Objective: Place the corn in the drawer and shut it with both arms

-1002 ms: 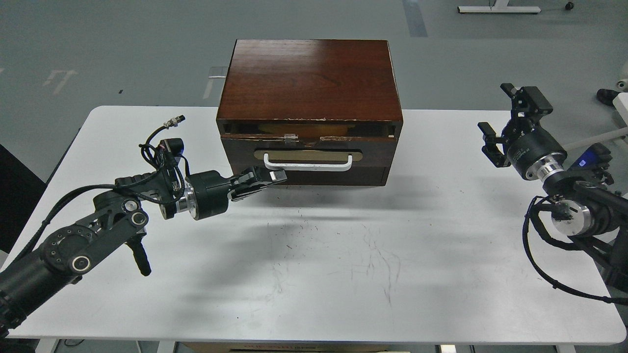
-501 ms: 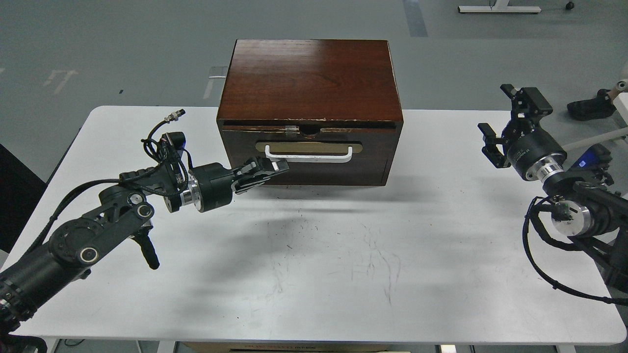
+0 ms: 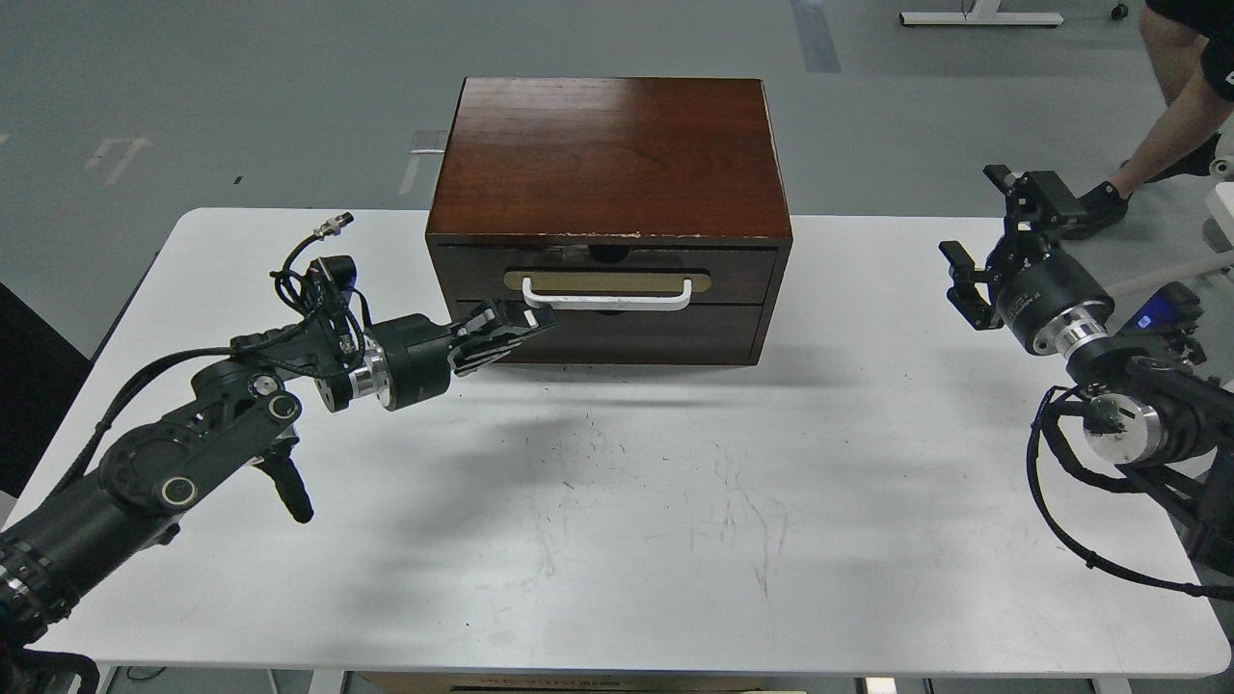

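The drawer (image 3: pixel 605 282) has a dark brown front with a white bar handle (image 3: pixel 607 294) on a tan plate. It sits flush in the brown wooden cabinet (image 3: pixel 607 154). The corn is hidden; none of it shows. My left gripper (image 3: pixel 528 322) is shut, and its fingertips rest against the cabinet front just below the handle's left end. My right gripper (image 3: pixel 991 236) is open and empty. It is held above the table's right side, well clear of the cabinet.
The white table (image 3: pixel 627 501) bears the cabinet at its back middle. A plain dark panel (image 3: pixel 636 337) lies below the drawer. A person's arm and leg (image 3: pixel 1171 87) show at the top right, beyond the table.
The drawer has slid in from partly open to flush. My left gripper moved forward with it, against the front. The right arm has not moved. A person has come into view at top right.
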Robot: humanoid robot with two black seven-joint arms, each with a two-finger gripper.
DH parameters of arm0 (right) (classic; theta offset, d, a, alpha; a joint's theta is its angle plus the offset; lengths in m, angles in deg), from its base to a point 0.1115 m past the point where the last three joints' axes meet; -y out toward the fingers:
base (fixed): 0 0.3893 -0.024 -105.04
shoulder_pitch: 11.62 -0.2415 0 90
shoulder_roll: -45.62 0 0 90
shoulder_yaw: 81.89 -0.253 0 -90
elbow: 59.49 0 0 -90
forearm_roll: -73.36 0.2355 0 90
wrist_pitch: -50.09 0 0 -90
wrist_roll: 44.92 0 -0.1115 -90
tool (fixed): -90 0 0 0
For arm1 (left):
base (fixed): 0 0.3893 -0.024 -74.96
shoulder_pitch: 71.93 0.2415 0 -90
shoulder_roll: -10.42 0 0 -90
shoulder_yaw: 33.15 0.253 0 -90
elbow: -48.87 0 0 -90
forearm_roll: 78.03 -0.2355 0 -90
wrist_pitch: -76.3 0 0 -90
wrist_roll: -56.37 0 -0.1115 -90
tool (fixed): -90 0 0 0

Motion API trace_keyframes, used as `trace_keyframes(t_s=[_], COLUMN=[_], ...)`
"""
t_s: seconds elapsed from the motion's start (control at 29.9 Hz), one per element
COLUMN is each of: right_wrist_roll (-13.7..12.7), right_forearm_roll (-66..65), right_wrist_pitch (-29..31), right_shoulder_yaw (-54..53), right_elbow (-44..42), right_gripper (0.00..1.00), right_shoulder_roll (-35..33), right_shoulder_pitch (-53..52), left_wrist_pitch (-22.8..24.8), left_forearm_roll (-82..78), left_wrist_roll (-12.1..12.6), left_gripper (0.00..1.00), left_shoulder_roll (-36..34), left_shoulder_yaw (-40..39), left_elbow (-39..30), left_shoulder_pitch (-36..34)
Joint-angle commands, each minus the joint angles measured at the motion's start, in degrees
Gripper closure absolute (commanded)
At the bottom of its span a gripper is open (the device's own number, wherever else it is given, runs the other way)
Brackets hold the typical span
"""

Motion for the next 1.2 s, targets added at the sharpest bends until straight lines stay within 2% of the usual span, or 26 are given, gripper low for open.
trace_keyframes(t_s=[0.0,0.4,0.57,0.73,0.84,0.94,0.97,1.04,1.07,1.1,1.14,1.17], right_wrist_roll=[0.0,0.0,0.0,0.0,0.0,0.0,0.0,0.0,0.0,0.0,0.0,0.0], right_forearm_roll=[0.0,0.0,0.0,0.0,0.0,0.0,0.0,0.0,0.0,0.0,0.0,0.0], right_wrist_pitch=[0.01,0.01,0.01,0.01,0.01,-0.08,0.01,0.01,0.01,0.01,0.01,0.01], right_shoulder_yaw=[-0.13,-0.13,-0.14,-0.14,-0.14,-0.14,-0.22,-0.22,-0.22,-0.31,-0.4,-0.92], right_elbow=[-0.01,-0.01,-0.01,-0.01,-0.01,-0.01,-0.01,-0.01,-0.01,-0.01,-0.01,-0.1], right_gripper=[0.02,0.02,0.02,0.02,0.02,0.02,0.02,0.02,0.02,0.02,0.02,0.02], right_shoulder_roll=[0.0,0.0,-0.09,0.0,0.0,0.09,0.0,0.0,0.0,0.0,0.0,0.0], right_shoulder_pitch=[-0.09,-0.09,0.0,0.0,0.0,0.0,0.0,-0.09,-0.09,-0.09,-0.09,-0.09], left_wrist_pitch=[0.11,1.51,1.65,1.65,1.65,1.65,1.65,1.65,1.65,1.65,1.65,1.65], left_forearm_roll=[1.0,1.62,1.53,1.44,1.53,3.45,6.07,9.94,14.14,18.62,20.84,25.04], left_wrist_roll=[-0.02,-0.11,-0.55,-0.81,-1.07,-3.53,-4.84,-5.82,-6.08,-6.08,-6.0,-6.0], left_gripper=[1.0,1.0,1.0,1.0,1.0,1.0,0.95,0.84,0.7,0.51,0.39,0.07], left_shoulder_roll=[-0.04,-0.22,-1.89,-4.7,-4.79,-5.14,-5.75,-6.37,-7.07,-7.94,-8.3,-9.09], left_shoulder_yaw=[0.0,1.23,1.41,1.41,0.97,0.18,-0.17,-0.78,-1.57,-2.45,-2.89,-3.68], left_elbow=[0.41,-0.37,-4.86,-12.41,-13.73,-15.41,-15.67,-16.11,-16.46,-16.46,-16.46,-16.46], left_shoulder_pitch=[-0.5,-0.68,0.47,3.36,3.89,4.25,4.25,4.25,4.25,4.25,4.16,4.25])
